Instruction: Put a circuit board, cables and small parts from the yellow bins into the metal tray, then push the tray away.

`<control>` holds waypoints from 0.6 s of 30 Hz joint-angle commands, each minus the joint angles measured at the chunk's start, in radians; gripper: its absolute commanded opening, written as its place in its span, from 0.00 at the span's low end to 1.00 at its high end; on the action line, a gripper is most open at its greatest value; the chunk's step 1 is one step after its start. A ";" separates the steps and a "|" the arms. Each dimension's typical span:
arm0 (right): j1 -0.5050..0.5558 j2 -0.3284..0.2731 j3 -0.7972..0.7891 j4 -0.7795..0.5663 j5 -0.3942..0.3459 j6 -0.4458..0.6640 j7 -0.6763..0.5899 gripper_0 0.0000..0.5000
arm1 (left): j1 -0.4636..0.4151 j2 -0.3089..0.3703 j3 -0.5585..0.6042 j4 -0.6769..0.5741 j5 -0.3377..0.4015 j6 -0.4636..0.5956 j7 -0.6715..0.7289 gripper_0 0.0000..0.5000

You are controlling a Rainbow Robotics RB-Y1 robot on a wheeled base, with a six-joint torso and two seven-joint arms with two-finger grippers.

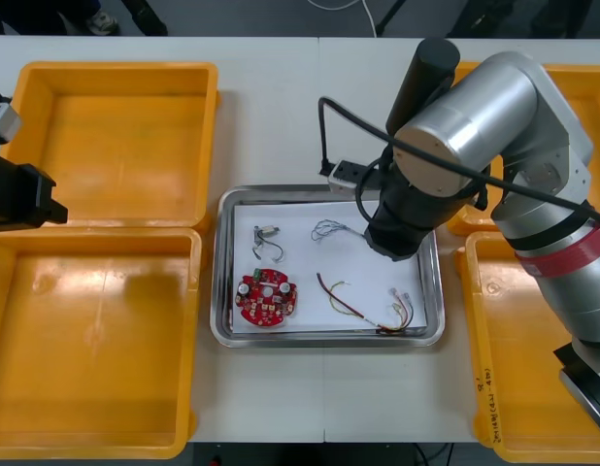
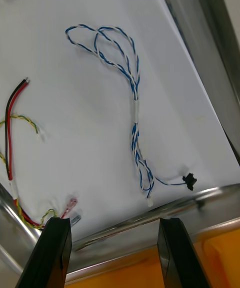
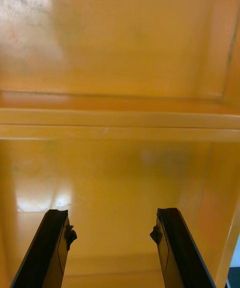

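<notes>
The metal tray (image 1: 220,291), white inside, lies in the middle of the table. In it are a round red circuit board (image 1: 266,298), a small metal part (image 1: 266,232) with a black cable (image 1: 271,252), a twisted blue and white cable (image 1: 329,229) and a red and yellow cable (image 1: 363,306). My right arm (image 1: 416,204) hangs over the tray's right side. My right gripper (image 2: 112,250) is open and holds nothing, above the tray's rim (image 2: 150,217), with the blue and white cable (image 2: 132,103) lying beyond its fingertips. My left gripper (image 3: 112,248) is open over the left bins.
Two yellow bins (image 1: 116,141) (image 1: 86,340) stand left of the tray, and both look bare inside. Two more yellow bins (image 1: 572,83) (image 1: 533,379) stand on the right, partly hidden by my right arm. My left arm (image 1: 18,194) sits at the left edge.
</notes>
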 commanded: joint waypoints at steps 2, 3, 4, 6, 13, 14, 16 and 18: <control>-0.093 0.017 -0.105 -0.053 -0.028 0.013 -0.139 1.00 | 0.055 0.045 0.043 -0.058 0.010 0.006 0.121 1.00; -0.096 0.017 -0.115 -0.057 -0.028 0.013 -0.155 1.00 | 0.058 0.045 0.044 -0.058 0.010 0.006 0.122 1.00; -0.097 0.015 -0.136 -0.067 -0.028 0.013 -0.182 1.00 | 0.062 0.045 0.047 -0.061 0.013 0.006 0.122 1.00; -0.097 0.011 -0.159 -0.077 -0.028 0.013 -0.211 1.00 | 0.068 0.045 0.051 -0.061 0.015 0.006 0.122 1.00; -0.091 -0.084 -0.236 -0.129 -0.056 0.013 -0.399 1.00 | 0.110 0.045 0.051 -0.098 0.015 0.006 0.124 1.00; -0.085 -0.107 -0.247 -0.131 -0.074 0.013 -0.434 1.00 | 0.113 0.045 0.051 -0.106 0.018 0.006 0.124 1.00; -0.070 -0.138 -0.270 -0.139 -0.107 0.013 -0.486 1.00 | 0.119 0.045 0.051 -0.112 0.022 0.006 0.124 1.00; -0.053 -0.167 -0.293 -0.152 -0.130 0.013 -0.527 1.00 | 0.122 0.045 0.051 -0.119 0.025 0.006 0.124 1.00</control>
